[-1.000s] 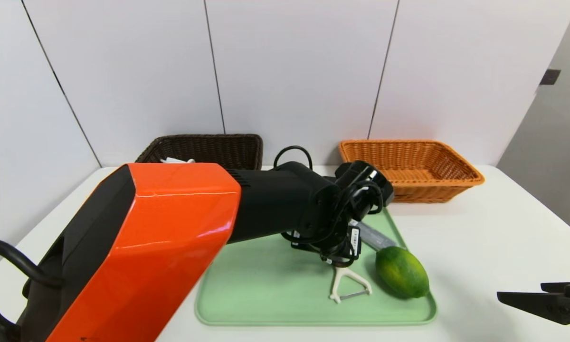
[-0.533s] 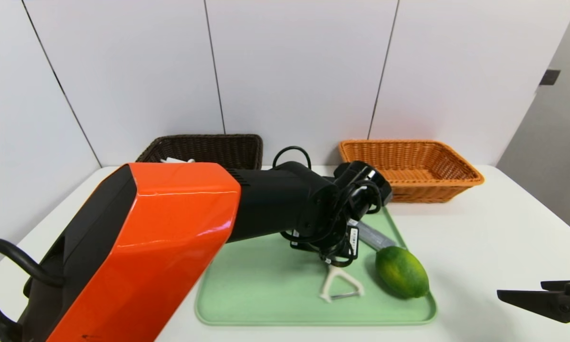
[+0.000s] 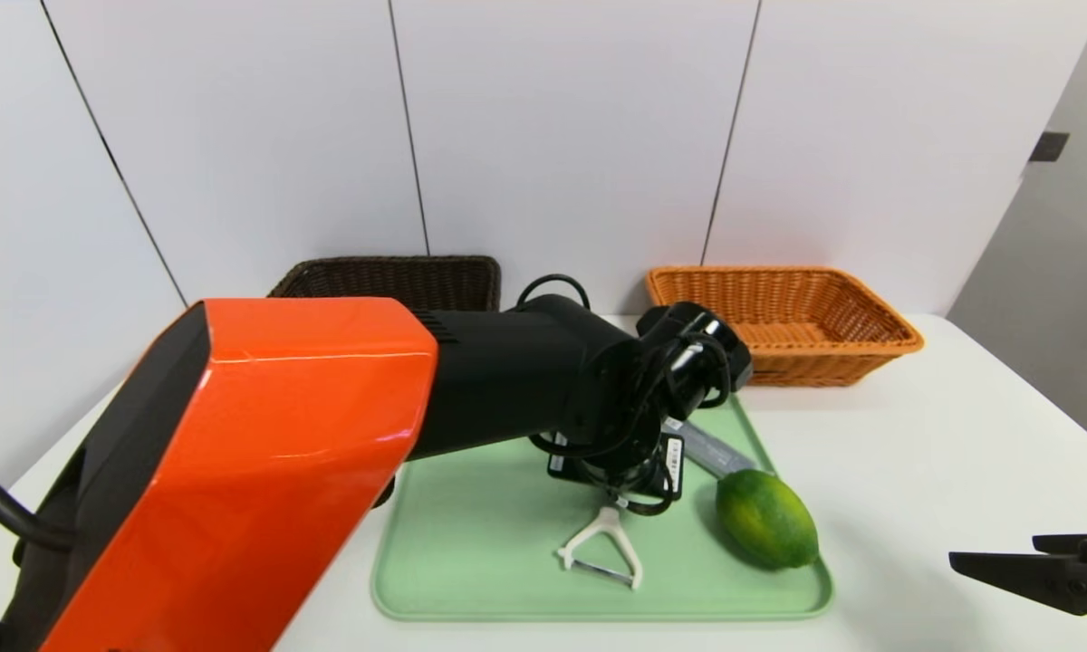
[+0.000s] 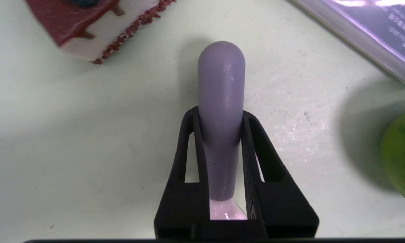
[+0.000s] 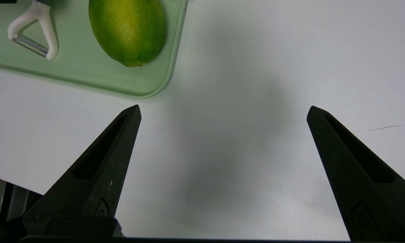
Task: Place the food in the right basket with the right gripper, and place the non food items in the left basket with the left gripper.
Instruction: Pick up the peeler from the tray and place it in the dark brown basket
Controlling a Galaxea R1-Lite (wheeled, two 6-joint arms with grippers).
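Note:
My left gripper is shut on the handle of a white Y-shaped peeler over the middle of the green tray. The handle sticks out past both fingertips. In the head view the arm's wrist hides the grip. A green lime lies at the tray's right end, apart from the peeler. The dark brown left basket and the orange right basket stand at the back. My right gripper hovers open over bare table to the right of the tray, holding nothing.
A grey flat packet lies on the tray behind the lime. A slice of cake with a red and white side sits on the tray just beyond the peeler handle. My bulky orange left arm covers the table's left half.
My left gripper has shut on the peeler's handle. The peeler's forked head has swung to the left across the tray. The left arm has shifted a little. The right arm has not moved.

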